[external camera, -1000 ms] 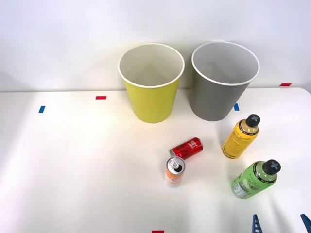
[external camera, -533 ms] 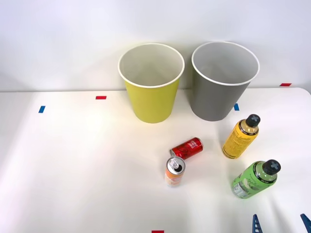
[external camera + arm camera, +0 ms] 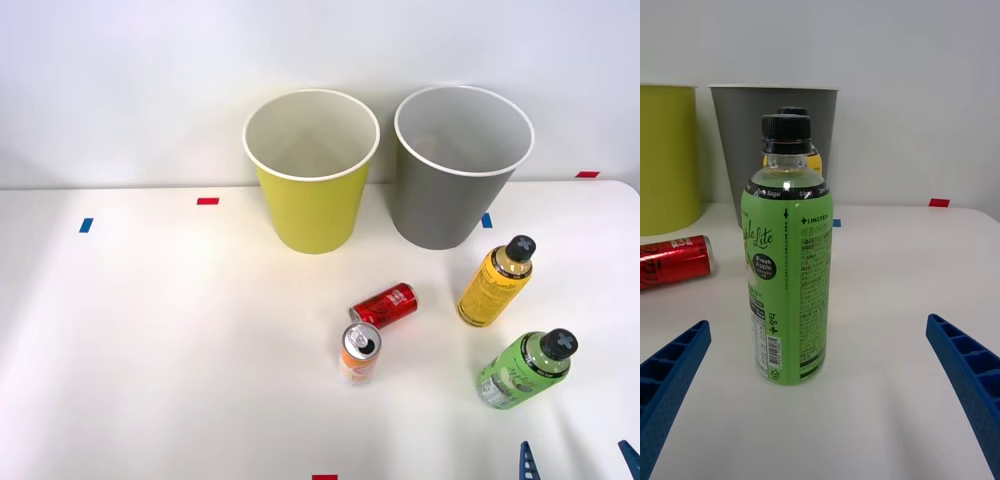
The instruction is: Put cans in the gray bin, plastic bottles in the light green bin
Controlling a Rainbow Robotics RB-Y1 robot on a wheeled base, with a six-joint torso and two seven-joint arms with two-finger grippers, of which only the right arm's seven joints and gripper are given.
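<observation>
Ahead of me: green bottle [image 3: 787, 255] upright on the tabletop [image 3: 180, 340], long axis vertical, left of centre between my fingers [image 3: 674, 375]
My fingers: spread wide, holding nothing
Yellow-green bin [image 3: 312, 170]: far side, beyond the cans

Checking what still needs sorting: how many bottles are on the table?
2: the green bottle stands nearest the open right gripper; the orange bottle stands behind it, before the gray bin.
</observation>
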